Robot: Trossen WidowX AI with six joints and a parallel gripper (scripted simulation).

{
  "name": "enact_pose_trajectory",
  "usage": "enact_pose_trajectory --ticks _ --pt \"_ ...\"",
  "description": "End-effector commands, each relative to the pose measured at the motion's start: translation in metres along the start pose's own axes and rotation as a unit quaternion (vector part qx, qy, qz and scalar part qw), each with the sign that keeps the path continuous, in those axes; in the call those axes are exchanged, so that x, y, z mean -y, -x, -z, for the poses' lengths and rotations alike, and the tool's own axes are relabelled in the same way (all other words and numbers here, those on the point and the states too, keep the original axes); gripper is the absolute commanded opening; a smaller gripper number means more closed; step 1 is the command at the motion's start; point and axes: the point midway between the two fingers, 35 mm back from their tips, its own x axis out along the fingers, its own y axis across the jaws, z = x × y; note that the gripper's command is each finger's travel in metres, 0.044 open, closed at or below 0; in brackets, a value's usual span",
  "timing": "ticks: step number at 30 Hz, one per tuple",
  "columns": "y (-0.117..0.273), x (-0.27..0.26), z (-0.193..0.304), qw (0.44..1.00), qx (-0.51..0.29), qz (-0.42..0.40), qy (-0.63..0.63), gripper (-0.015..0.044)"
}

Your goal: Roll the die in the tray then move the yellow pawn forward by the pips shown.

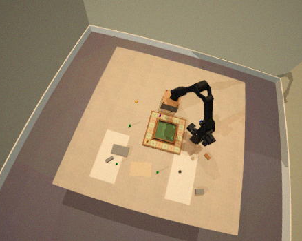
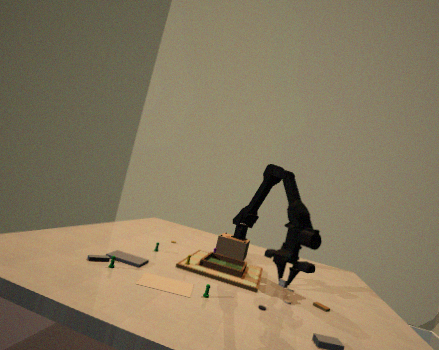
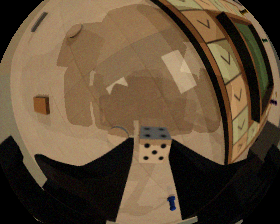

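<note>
The pale die (image 2: 282, 282) (image 3: 154, 145) stands between the fingertips of my gripper (image 2: 285, 284) (image 3: 151, 143). The fingers are partly closed around it, with a narrow gap on its left side in the wrist view, so I judge the gripper open. Several pips show on the die's dark upper face and on its front face. The yellow pawn (image 1: 147, 141) (image 2: 188, 260) stands on a corner square of the board (image 1: 160, 146). The green-floored tray (image 1: 166, 130) (image 2: 226, 263) (image 3: 259, 55) in the middle of the board holds no die.
A blue pawn (image 1: 201, 121) (image 3: 171, 202) stands near the gripper. A purple pawn (image 1: 159, 115) (image 2: 215, 250) is on the board. A pale disc (image 2: 287, 301) (image 3: 119, 132) and an orange-brown block (image 1: 207, 156) (image 2: 321, 306) (image 3: 41, 105) lie nearby. A green pawn (image 1: 157, 172) (image 2: 206, 291) stands beyond the board.
</note>
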Motion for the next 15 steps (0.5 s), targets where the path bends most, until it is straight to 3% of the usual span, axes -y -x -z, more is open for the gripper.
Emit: enact_pose_trajectory --ticks 1,6,9,15 --pt "-0.003 0.002 0.001 1.0 -0.003 0.004 0.001 0.0097" --pt "-0.003 0.002 0.001 1.0 -0.003 0.004 0.001 0.0064" --pt "-0.001 0.0 0.001 1.0 -0.002 -0.002 0.011 0.0" --pt "0.03 -0.009 0.002 1.0 -0.001 -0.007 0.019 0.0"
